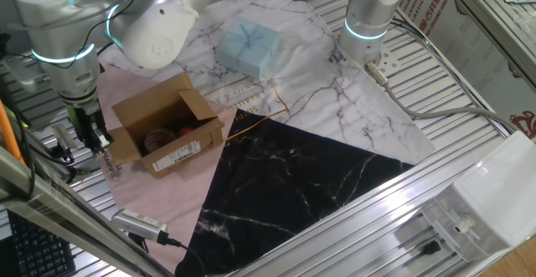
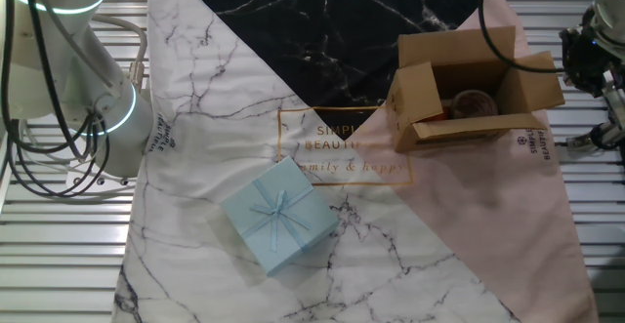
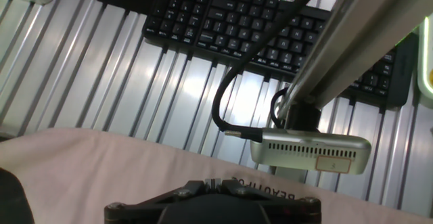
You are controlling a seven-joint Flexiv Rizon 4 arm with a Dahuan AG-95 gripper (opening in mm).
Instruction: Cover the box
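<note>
Claw (image 1: 90, 135) hangs just beside the box (image 1: 164, 135) — flaps up — its opening state unclear.

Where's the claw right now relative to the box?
In one fixed view the claw hangs just left of the open box, over the pink cloth's edge.

Ribbed aluminium table (image 1: 469, 93), marble-print cloth (image 2: 195, 118)

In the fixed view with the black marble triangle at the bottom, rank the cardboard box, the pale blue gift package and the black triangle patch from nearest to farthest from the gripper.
1. The cardboard box, right beside the gripper at the left.
2. The black triangle patch, lower centre.
3. The pale blue gift package, up top past the box.
</note>
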